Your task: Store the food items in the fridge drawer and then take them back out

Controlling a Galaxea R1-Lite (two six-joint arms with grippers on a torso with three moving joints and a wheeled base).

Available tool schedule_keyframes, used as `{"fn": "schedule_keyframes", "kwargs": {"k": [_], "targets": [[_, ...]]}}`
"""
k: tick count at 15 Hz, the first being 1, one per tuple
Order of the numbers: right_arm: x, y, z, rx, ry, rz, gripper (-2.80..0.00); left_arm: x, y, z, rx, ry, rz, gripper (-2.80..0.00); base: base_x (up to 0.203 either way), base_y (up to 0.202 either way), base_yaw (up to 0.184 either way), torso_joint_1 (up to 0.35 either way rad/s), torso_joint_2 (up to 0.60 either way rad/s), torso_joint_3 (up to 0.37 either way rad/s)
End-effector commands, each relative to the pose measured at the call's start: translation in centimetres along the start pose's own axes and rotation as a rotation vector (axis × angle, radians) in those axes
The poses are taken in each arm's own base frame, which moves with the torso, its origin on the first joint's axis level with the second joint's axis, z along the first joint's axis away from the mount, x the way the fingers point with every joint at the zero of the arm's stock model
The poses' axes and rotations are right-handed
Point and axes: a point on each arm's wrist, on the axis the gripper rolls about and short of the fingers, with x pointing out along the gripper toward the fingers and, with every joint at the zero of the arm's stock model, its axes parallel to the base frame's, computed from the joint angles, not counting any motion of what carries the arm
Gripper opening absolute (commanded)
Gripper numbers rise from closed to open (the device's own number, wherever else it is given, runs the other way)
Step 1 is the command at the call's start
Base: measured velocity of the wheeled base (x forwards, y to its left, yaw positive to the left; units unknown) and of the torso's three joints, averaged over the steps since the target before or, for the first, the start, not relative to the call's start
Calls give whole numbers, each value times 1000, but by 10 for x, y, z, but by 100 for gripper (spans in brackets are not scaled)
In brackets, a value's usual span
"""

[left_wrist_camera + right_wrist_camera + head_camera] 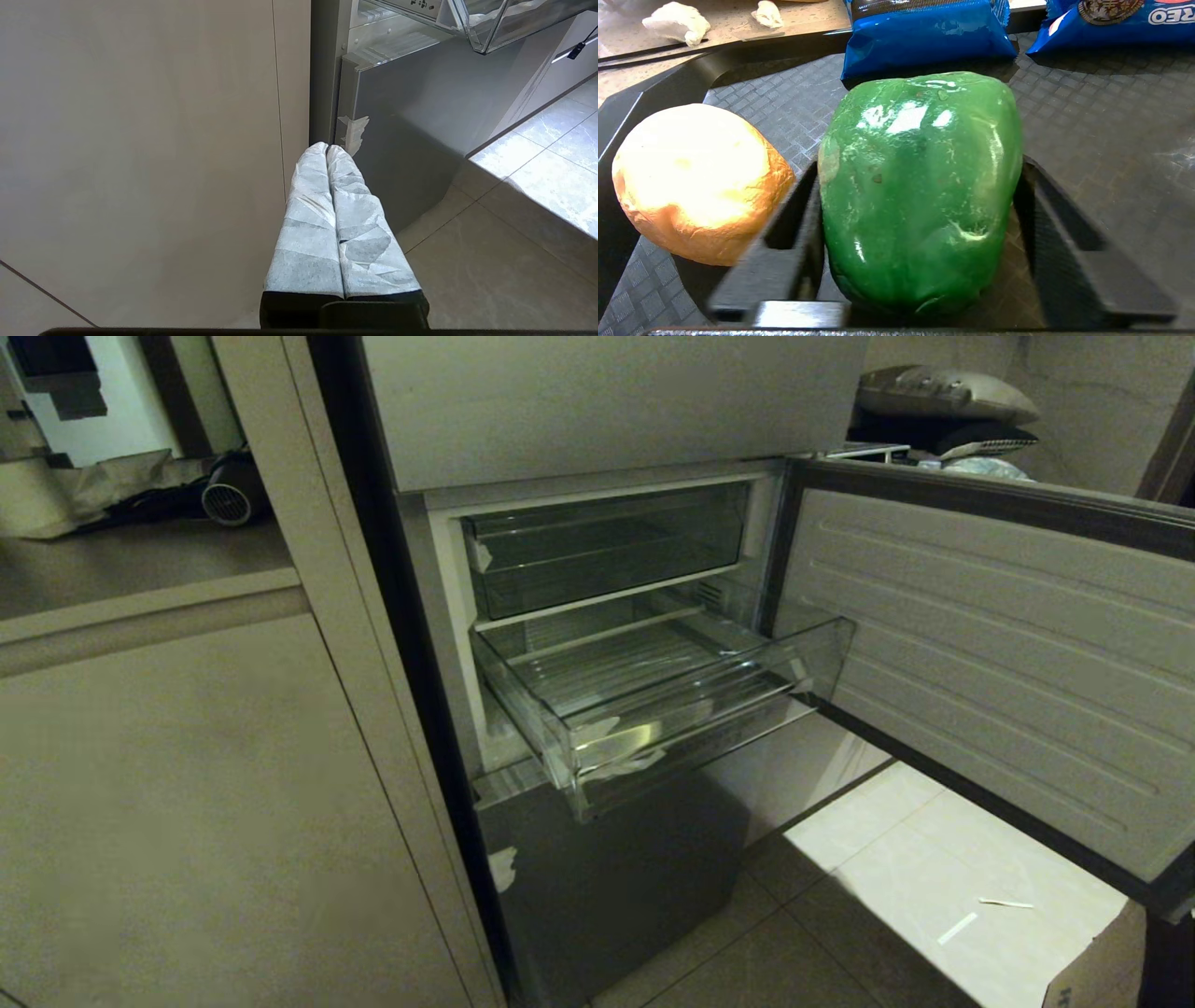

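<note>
You're at the first pick; the right gripper (pixel 920 261) straddles the pepper (pixel 920 186) on the black tray (pixel 1087 116), fingers (pixel 784 261) part open, hugging both flanks, grip unproven; pepper's long axis runs away from the wrist; bun (pixel 696 182) beside; next, squeeze, lift, carry to the open, empty drawer (pixel 653 700); left gripper (pixel 327 149) closed, parked.

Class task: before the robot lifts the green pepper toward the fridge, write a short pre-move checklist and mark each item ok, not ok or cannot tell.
1. Green pepper sits between the right gripper fingers: ok.
2. Grip firm on pepper: cannot tell.
3. Tan food piece clear of the fingers: not ok, it lies close beside one.
4. Fridge drawer pulled out: ok.
5. Fridge door open: ok.
6. Left gripper parked low by the fridge, out of the way: ok.
</note>
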Motion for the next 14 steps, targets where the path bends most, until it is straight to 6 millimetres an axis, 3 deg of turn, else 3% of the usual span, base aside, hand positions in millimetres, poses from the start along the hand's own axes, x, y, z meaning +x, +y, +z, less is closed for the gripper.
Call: {"fn": "schedule_keyframes", "kwargs": {"k": [1,5,8,11,14], "targets": [[0,0,1,-1,-5,2,-280,0,0,0,0,2,-1,-280,0,0,0,0,0,0],[-5,-1,9,-4,-22,-17,-280,0,0,0,0,1,0,-280,0,0,0,0,0,0],[-33,6,51,-5,-67,-50,-280,0,0,0,0,0,-1,-280,0,0,0,0,0,0],[-90,28,113,-26,-188,-53,-280,0,0,0,0,1,1,-280,0,0,0,0,0,0],[-172,73,176,-55,-395,11,-280,0,0,0,0,0,0,-280,0,0,0,0,0,0]]}}
